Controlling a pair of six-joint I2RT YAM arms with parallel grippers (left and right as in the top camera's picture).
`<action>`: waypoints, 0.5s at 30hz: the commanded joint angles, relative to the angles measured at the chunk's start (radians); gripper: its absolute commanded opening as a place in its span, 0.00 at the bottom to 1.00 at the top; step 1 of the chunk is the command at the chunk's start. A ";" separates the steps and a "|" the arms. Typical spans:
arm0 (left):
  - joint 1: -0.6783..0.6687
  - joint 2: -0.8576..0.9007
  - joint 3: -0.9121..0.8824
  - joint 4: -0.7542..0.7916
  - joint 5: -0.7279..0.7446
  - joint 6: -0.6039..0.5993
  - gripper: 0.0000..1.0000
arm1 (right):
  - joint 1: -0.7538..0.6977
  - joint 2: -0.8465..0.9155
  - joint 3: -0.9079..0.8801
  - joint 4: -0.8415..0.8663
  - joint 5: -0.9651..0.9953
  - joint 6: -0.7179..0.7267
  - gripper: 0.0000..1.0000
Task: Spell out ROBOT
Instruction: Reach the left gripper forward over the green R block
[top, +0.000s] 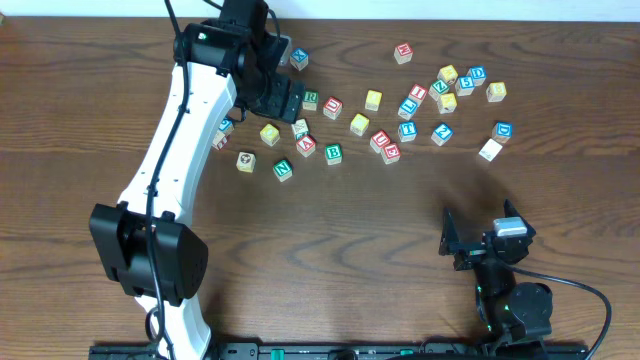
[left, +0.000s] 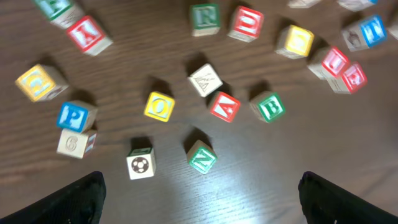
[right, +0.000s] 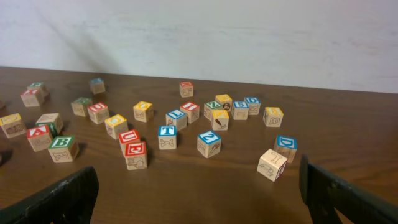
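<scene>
Lettered wooden blocks lie scattered on the far half of the table. The left wrist view shows a green R (left: 204, 17), a yellow O (left: 159, 106) and a green B (left: 269, 106). In the overhead view these are R (top: 311, 100), O (top: 269, 133) and B (top: 333, 153), with a blue T (top: 407, 130) further right. My left gripper (top: 278, 97) hovers over the left cluster beside the R, open and empty (left: 202, 199). My right gripper (top: 462, 240) sits near the front right, open and empty (right: 196, 193), facing the blocks. The T (right: 166, 137) shows ahead of it.
Other blocks crowd the same area: red U (left: 245, 22), red A (left: 224, 106), green N (left: 201, 156), a soccer-ball block (left: 140, 164), blue P (left: 76, 116). A white block (top: 490, 150) and blue D (top: 503, 130) lie far right.
</scene>
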 joint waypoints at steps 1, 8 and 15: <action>-0.002 0.008 0.026 0.003 -0.070 -0.119 0.97 | -0.008 -0.006 -0.001 -0.005 -0.005 -0.011 0.99; -0.007 0.111 0.031 0.026 -0.073 -0.148 0.97 | -0.008 -0.006 -0.001 -0.005 -0.005 -0.011 0.99; -0.055 0.216 0.031 0.133 -0.072 -0.154 0.97 | -0.008 -0.006 -0.001 -0.005 -0.005 -0.011 0.99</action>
